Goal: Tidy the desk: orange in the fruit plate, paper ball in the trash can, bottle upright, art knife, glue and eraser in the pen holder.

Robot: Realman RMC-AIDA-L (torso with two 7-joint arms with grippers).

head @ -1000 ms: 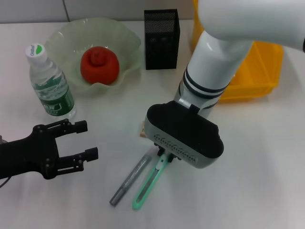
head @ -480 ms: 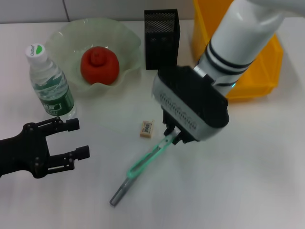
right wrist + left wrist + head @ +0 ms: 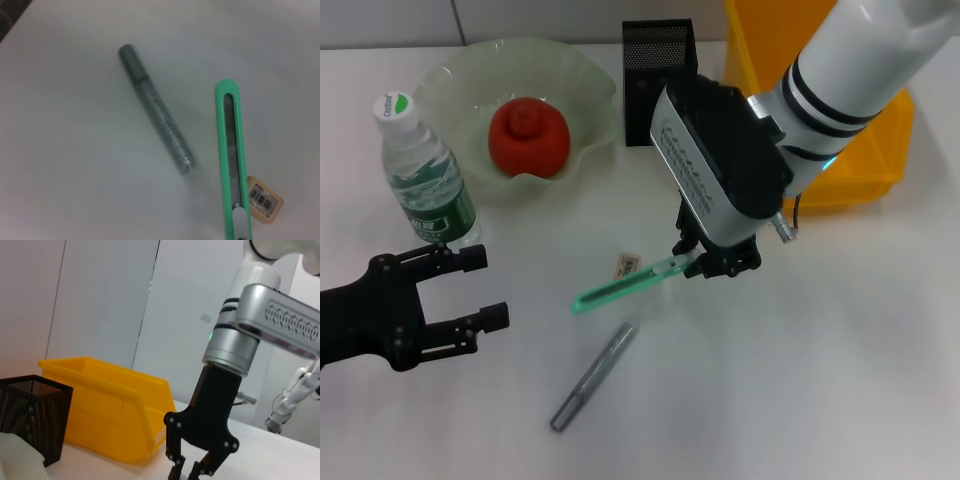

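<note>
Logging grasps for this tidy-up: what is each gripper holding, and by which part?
The right gripper holds the green art knife by one end, lifted off the table. The left gripper is open, holding nothing.

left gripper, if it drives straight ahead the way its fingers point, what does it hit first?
Probably the green knife held by the right gripper. The left gripper is open and points toward the robot's right, across bare table first. Depth is unclear; the knife looks lifted, so it might pass under.

Green art knife [image 3: 620,289], grey glue [image 3: 593,376], black mesh pen holder [image 3: 659,82].
</note>
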